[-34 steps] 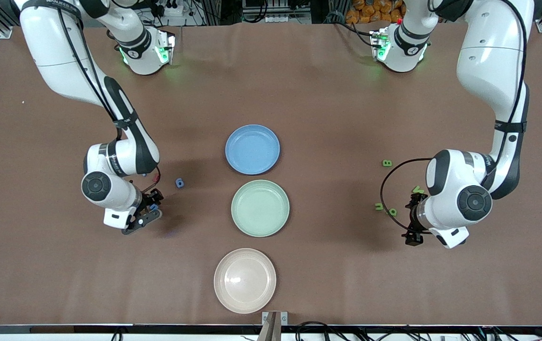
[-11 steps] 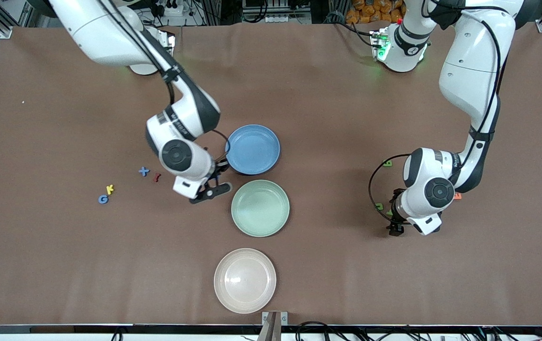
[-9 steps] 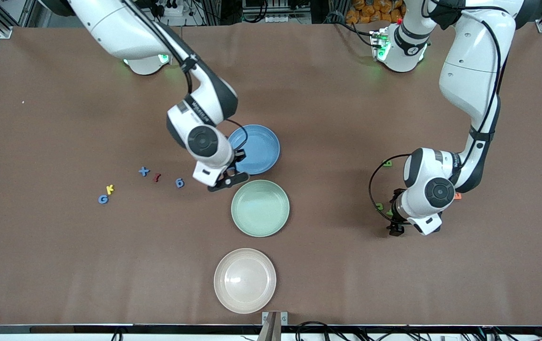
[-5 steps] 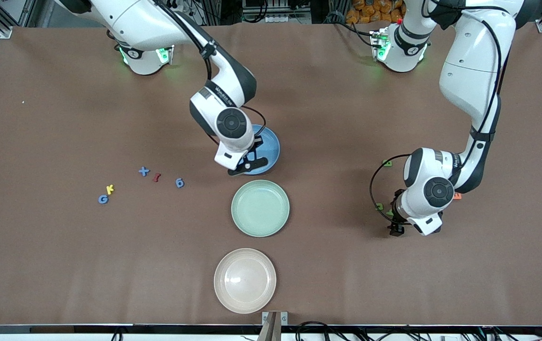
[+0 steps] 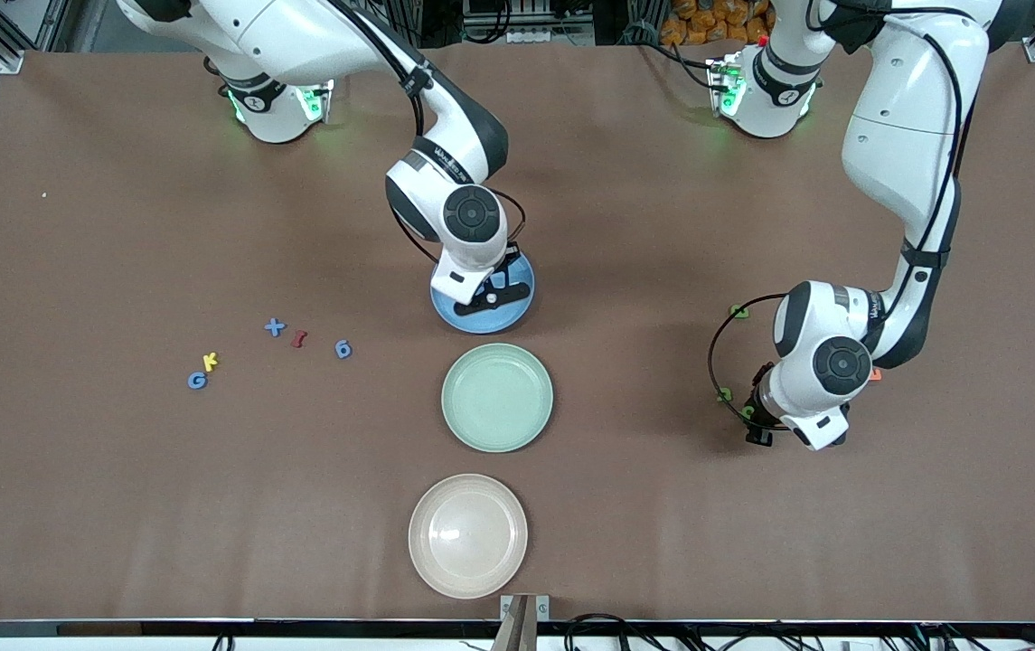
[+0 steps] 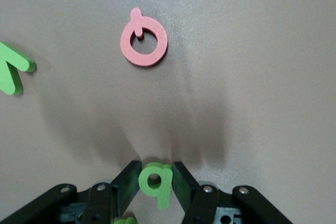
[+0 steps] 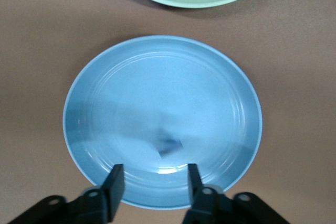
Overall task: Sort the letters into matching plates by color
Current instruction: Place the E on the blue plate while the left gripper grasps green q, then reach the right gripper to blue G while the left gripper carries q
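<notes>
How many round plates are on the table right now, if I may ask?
3: the mid-blue round plate farthest from the front camera, the pale mint green plate nearer, the cream-beige plate nearest. None appears hidden.

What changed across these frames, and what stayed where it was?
The right gripper carried a blue letter from the right arm's end of the table to over the blue plate; its fingers now stand apart and a blurred blue piece shows over that plate. The left gripper closed its fingers on a green letter. All three plates and the other letters stayed put.
</notes>
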Tool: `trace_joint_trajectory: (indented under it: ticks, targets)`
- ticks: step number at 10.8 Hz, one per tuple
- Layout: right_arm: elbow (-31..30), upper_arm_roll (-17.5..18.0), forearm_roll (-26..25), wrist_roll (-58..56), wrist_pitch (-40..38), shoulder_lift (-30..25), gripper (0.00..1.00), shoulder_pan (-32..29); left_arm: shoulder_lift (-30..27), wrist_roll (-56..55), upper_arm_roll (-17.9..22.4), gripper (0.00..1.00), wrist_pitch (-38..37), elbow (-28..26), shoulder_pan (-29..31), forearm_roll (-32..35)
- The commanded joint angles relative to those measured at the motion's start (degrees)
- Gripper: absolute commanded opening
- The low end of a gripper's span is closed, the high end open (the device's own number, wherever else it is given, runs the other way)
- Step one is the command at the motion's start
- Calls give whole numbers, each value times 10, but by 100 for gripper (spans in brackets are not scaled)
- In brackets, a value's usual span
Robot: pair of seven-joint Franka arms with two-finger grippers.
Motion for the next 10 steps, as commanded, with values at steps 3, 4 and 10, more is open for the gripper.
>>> trace_joint_trajectory:
  ticks: [3, 4, 10]
  targets:
    - [0, -6, -4, 22, -10, -9, 89, -17, 1, -10, -1, 12, 8, -5, 5, 17]
    - [2, -6, -11, 18, -25, -12, 90, -36, 1, -10, -1, 12, 8, -2, 5, 16]
    - [-79, -9, -14, -145, -62, -119, 91, -199, 14, -9, -21, 12, 146, 2, -6, 7]
